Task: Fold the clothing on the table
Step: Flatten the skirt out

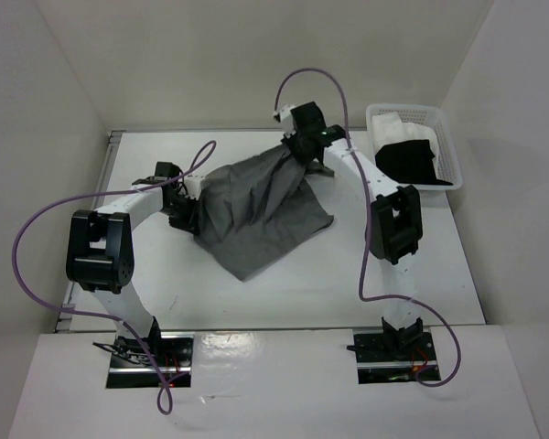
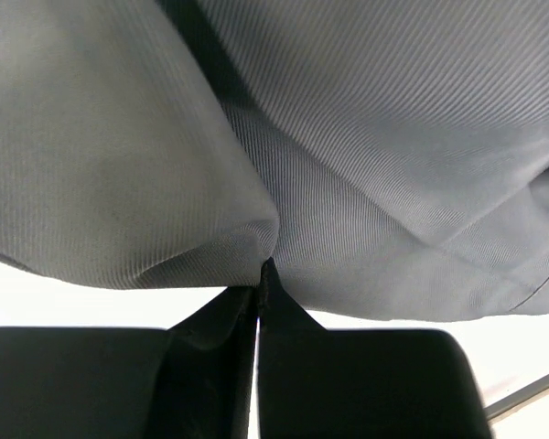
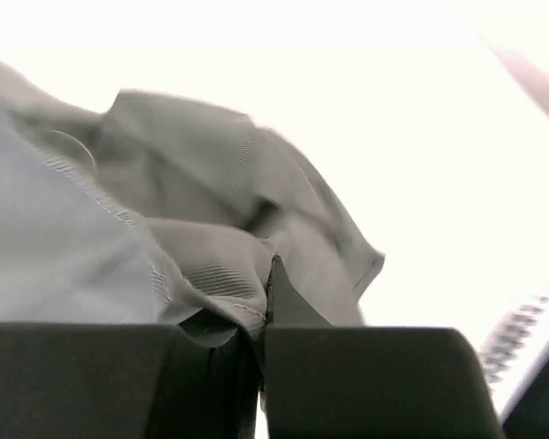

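Left tool (image 2: 259, 279), right tool (image 3: 267, 274) pinch skirt (image 1: 256, 215).

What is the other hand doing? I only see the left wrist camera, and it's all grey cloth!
Observer: The right hand is shut on the far end of the skirt.
Operator: Is anything else on the table?
Observer: A white basket sits at the far right corner, apart from the skirt.
Operator: What's inside it?
Observer: A black garment and a white garment.
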Tool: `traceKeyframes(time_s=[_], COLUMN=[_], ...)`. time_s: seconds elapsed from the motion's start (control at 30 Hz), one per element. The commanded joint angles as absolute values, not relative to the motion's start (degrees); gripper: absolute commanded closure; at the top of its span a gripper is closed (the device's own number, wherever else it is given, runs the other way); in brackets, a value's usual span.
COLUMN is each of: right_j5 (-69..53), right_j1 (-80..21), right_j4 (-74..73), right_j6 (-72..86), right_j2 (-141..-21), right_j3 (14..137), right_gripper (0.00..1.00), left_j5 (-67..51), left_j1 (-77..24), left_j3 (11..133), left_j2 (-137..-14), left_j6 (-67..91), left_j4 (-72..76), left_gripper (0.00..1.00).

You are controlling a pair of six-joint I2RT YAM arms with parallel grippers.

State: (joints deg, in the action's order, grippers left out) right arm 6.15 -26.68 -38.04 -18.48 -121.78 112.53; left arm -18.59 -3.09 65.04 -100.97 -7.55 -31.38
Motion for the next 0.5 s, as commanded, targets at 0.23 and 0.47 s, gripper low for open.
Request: traceKeyframes(time_s=[0.23, 0.47], right_j5=[23.3, 30.5], right_j1=[-27.1, -29.5], right_j4=[-24.1, -29.3], right_j6=[-13.5, -9.6], right_j2=[-128.0, -132.8], right_j3=[129.8, 139.4], right_gripper=[0.17, 0.09], left_j5=[-20.8, -19.0], left_j1=[-2.9, -2.9], left_j3=[65.2, 65.2], left_j2=[-100.5, -99.3], left_j6=[-9.1, -9.1], left_j4=[-31.0, -31.6], left_gripper=[1.0, 1.0])
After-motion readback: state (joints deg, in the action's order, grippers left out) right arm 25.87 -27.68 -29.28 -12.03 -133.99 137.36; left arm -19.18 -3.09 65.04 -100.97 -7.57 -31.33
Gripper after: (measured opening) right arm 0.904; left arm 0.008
